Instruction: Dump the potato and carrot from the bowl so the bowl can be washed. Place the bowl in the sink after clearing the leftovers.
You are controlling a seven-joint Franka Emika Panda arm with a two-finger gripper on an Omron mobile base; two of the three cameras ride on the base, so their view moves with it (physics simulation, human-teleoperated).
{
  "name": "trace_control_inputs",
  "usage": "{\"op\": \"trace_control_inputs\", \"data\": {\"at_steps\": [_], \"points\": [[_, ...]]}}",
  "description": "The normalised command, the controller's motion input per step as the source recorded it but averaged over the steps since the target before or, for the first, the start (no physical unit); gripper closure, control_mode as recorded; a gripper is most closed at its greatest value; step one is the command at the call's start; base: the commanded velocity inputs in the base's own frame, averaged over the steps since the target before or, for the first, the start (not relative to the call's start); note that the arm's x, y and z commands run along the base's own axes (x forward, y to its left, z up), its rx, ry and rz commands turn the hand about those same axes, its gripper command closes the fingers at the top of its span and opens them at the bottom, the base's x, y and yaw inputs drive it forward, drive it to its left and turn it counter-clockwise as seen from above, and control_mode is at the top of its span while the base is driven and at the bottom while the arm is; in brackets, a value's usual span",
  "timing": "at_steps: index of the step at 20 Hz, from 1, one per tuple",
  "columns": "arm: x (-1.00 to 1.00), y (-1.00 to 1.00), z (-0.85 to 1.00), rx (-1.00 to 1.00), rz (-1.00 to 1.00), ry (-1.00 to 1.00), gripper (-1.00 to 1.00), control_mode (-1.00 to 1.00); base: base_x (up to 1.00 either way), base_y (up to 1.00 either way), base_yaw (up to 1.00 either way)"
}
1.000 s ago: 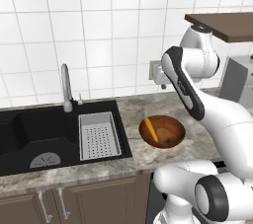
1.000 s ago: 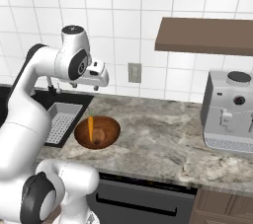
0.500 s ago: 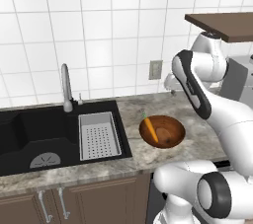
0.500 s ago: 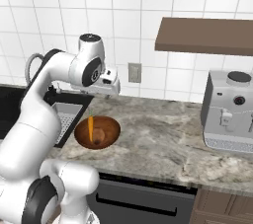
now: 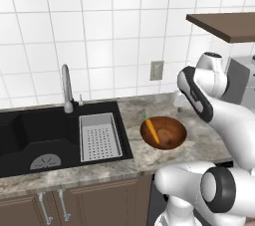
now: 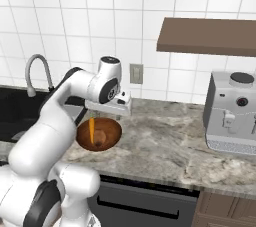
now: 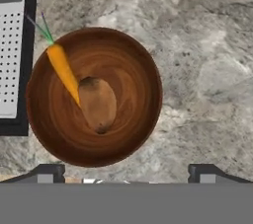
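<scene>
The reddish-brown wooden bowl (image 7: 133, 70) stands upright on the marble counter, just right of the sink (image 5: 40, 135). Inside it the orange carrot (image 7: 64, 70) leans along one side, its green tuft over the rim, and a brown potato (image 7: 98, 103) lies at the bottom. My gripper (image 7: 126, 176) hovers above the bowl's near rim, open, its dark fingertips (image 7: 49, 171) far apart with nothing between them. From the right base view the hand (image 6: 112, 113) hangs just over the bowl (image 6: 99, 133) and carrot (image 6: 92, 130). The left base view shows the bowl (image 5: 164, 133) with the carrot (image 5: 151, 130).
A grey perforated tray insert (image 5: 99, 135) fills the sink's right edge, beside the bowl. The silver faucet (image 5: 66, 88) stands behind the basin. A coffee machine (image 6: 232, 113) sits at the counter's right under a brown shelf (image 6: 205, 36). Bare marble lies between.
The arm has swung to the right and lowered, bringing the hand from above the sink side down over the bowl. Bowl, carrot and potato have stayed put.
</scene>
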Motion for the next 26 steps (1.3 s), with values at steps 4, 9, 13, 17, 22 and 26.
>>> {"op": "trace_control_inputs", "data": {"at_steps": [4,9,13,17,22,26], "points": [[0.16,0.01,-0.90,0.00,0.00,0.13,-1.00,-1.00,0.00,0.00,0.00],[0.21,0.00,-0.97,0.00,0.00,0.10,-1.00,-1.00,0.00,0.00,0.00],[0.17,-0.06,-0.73,0.00,0.00,0.05,-1.00,-1.00,0.00,0.00,0.00],[0.00,-0.12,-0.04,0.11,-0.03,0.00,-1.00,-1.00,0.00,0.00,0.00],[0.00,-0.27,-0.08,0.14,-0.07,0.00,-1.00,-1.00,0.00,0.00,0.00],[0.16,0.00,-0.12,0.12,-0.10,0.00,-1.00,-1.00,0.00,0.00,0.00]]}}
